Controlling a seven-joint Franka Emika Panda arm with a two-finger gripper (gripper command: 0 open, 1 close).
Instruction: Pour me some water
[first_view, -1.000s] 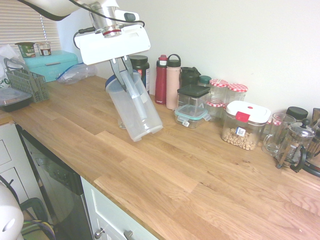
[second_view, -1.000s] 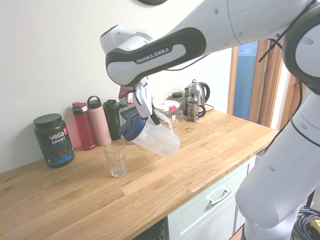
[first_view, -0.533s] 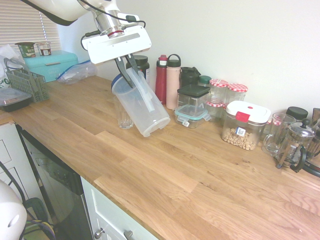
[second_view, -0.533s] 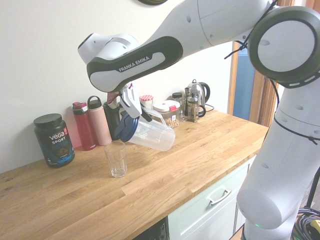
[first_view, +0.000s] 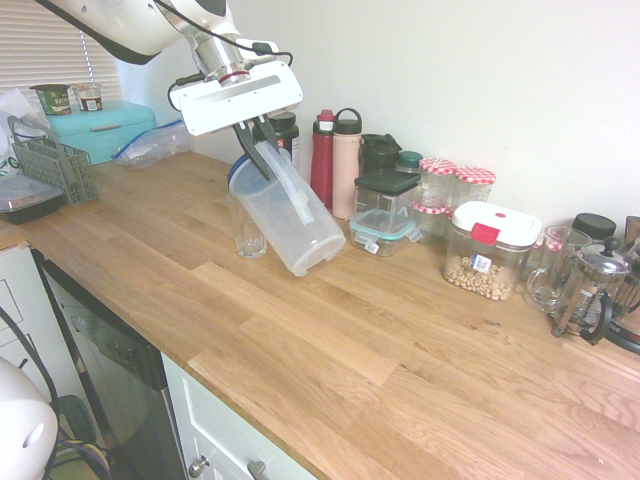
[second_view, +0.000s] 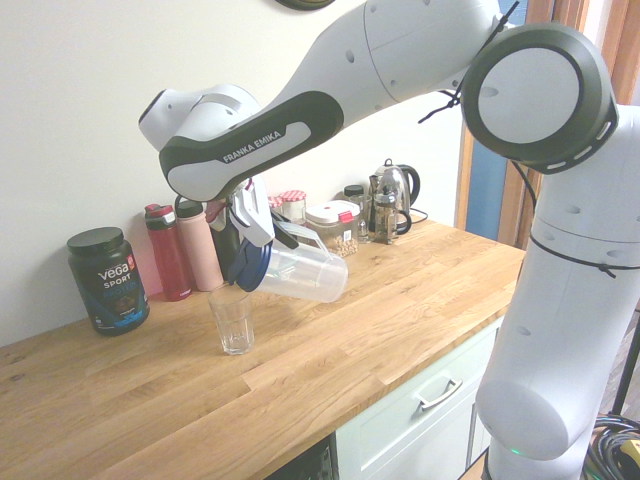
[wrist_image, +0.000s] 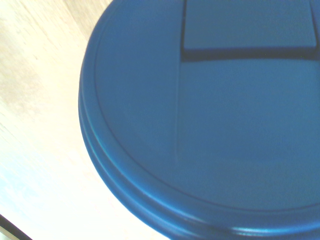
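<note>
Wooden kitchen counter (first_view: 330, 330) runs along a pale wall, lined at the back with a row of containers: a red bottle (first_view: 322, 160), a pink bottle (first_view: 346, 163), a dark tub labelled Vega Sport (second_view: 107, 279), red-checked jars (first_view: 437, 185), a clear canister with a white lid (first_view: 491, 250) and a French press (first_view: 590, 290). A teal box (first_view: 100, 128) sits at the far left end.

Over the counter, the gripper (first_view: 255, 145) is clamped on the handle of a clear plastic pitcher (first_view: 295, 215) with a blue lid (second_view: 250, 268). The pitcher is tipped steeply, lid end lowered toward an upright drinking glass (second_view: 232, 319) that stands on the counter just below it. Whether any water is in the pitcher or glass cannot be told. The wrist view is almost filled by the blue lid, with pale wood beside it.
</note>
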